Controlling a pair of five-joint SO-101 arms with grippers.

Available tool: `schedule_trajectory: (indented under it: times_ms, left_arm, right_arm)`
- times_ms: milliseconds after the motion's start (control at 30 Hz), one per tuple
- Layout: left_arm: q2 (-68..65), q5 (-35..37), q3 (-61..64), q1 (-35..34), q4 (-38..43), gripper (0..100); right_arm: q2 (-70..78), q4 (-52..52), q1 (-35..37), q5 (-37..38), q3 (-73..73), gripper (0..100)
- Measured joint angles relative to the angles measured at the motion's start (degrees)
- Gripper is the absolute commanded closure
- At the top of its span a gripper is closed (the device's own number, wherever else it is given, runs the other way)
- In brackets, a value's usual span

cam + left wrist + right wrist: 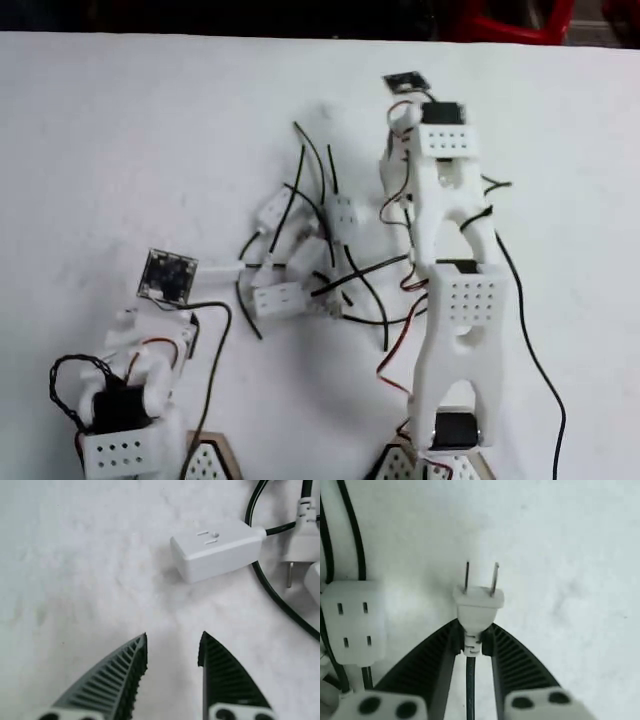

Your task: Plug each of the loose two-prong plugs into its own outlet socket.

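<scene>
The white two-prong plug (479, 605) has both metal prongs aimed straight away from my right wrist camera, and its long axis runs in line with the right pincer (472, 635) that carries it. That pincer is drawn in narrow and clamped on the plug's ribbed neck, with one of its dark ribbed fingers (425, 665) on each side. The plug body and prongs stand out ahead of the tips, and its black cord (469, 690) trails back between them. I cannot tell whether the plug touches the white worktop (120, 130) beneath it. To one side of the plug, near but apart, lies a white rectangular outlet block (355, 620) with two pairs of slots facing the camera and black cords running past it. On my other arm, the left pincer (172, 647) is spread open over bare worktop with nothing between its tips. Ahead of it, apart, a second white outlet block (215, 547) shows one pair of slots on its upper face. A second white plug (300, 535) lies just past that block's corded end. In the high view, blocks and cords are tangled mid-worktop.
</scene>
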State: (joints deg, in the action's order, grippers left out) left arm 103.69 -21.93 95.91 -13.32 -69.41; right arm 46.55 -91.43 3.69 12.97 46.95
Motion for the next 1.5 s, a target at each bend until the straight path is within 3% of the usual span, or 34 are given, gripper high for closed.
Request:
schedule_trajectory:
  times_ms: [167,367,567,967,1400,1500]
  left_arm:
    - [0.0,0.0,0.0,0.0,0.0,82]
    - [0.0,0.0,0.0,0.0,0.0,82]
    - [0.0,0.0,0.0,0.0,0.0,82]
    - [0.0,0.0,0.0,0.0,0.0,82]
    - [0.0,0.0,0.0,0.0,0.0,82]
    - [0.0,0.0,0.0,0.0,0.0,82]
  right_arm:
    - [-0.1,-5.5,-3.1,-3.6,5.8,98.1]
    - [-0.1,-6.3,-5.8,-28.2,9.5,98.1]
    - [-0.1,-6.4,-11.8,-38.6,10.1,98.1]
    - [-2.5,-6.5,-26.8,-40.3,7.3,98.1]
    - [-26.7,-6.2,-30.2,-40.3,-30.5,97.7]
    - [-29.3,-6.1,-30.2,-40.3,-35.4,92.2]
